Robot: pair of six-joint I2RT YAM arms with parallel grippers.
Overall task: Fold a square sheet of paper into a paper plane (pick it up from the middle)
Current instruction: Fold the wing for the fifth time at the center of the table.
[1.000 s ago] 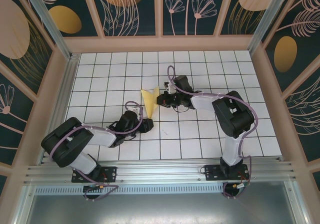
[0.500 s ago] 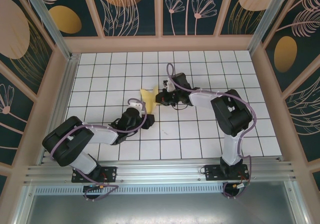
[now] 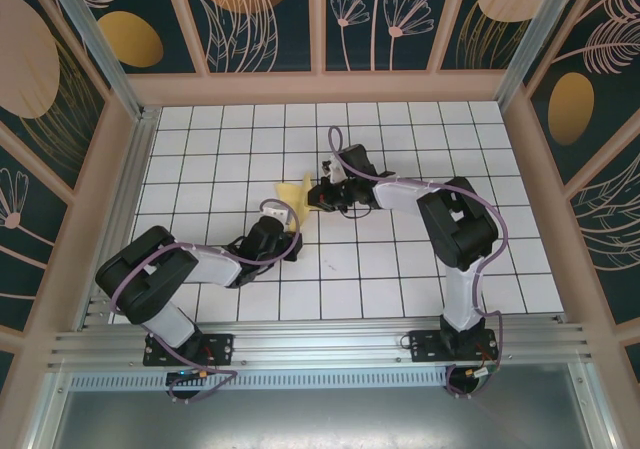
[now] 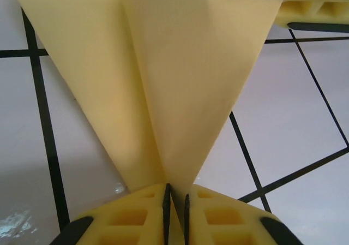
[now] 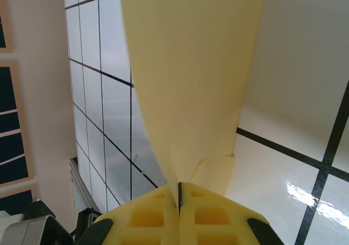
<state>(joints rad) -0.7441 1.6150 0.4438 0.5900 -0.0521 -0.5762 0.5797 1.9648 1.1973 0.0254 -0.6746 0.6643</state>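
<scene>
We count one paper plane (image 3: 294, 195) and two grippers at the middle of the white gridded table (image 3: 420, 269). Nearest us, our left gripper (image 4: 175, 201) pinches the plane's narrow tip, its two yellow pads almost meeting around the paper. The pale yellow wedge widens away from there. Farther off, our right gripper (image 5: 179, 198) is pressed tight on the wide end.

Bright even light; glare on glossy tiles (image 5: 305, 196); paper (image 4: 180, 65) slightly soft in wrist close-ups.

Left hand (image 4: 175, 195) pinching paper plane (image 4: 163, 81) tip, white grid table (image 4: 305, 119)
</scene>
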